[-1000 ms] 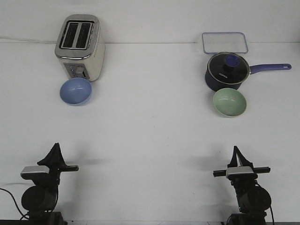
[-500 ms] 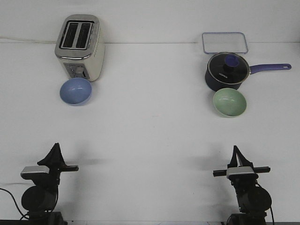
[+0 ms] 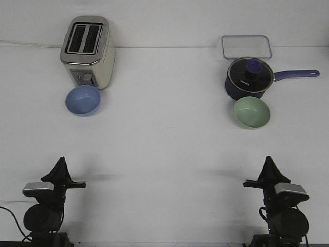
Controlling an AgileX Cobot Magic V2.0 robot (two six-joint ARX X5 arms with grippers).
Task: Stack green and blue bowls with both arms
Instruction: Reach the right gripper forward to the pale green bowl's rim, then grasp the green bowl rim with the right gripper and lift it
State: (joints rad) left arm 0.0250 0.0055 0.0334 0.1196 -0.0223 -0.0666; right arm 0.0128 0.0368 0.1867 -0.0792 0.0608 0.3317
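Observation:
A light periwinkle blue bowl (image 3: pixel 83 100) sits on the white table at the left, just in front of the toaster. A pale sage green bowl (image 3: pixel 252 112) sits at the right, just in front of the saucepan. My left gripper (image 3: pixel 61 162) is near the front left, far from the blue bowl, fingers together and empty. My right gripper (image 3: pixel 269 161) is near the front right, well in front of the green bowl, fingers together and empty.
A cream and silver toaster (image 3: pixel 87 51) stands at the back left. A dark navy saucepan (image 3: pixel 248 78) with a glass lid has its handle pointing right. A clear rectangular lid (image 3: pixel 246 47) lies behind it. The white table (image 3: pixel 164 139) spans the view.
The right arm has turned to the right; its silver block now sits right of the fingers. The left arm and both bowls have not moved.

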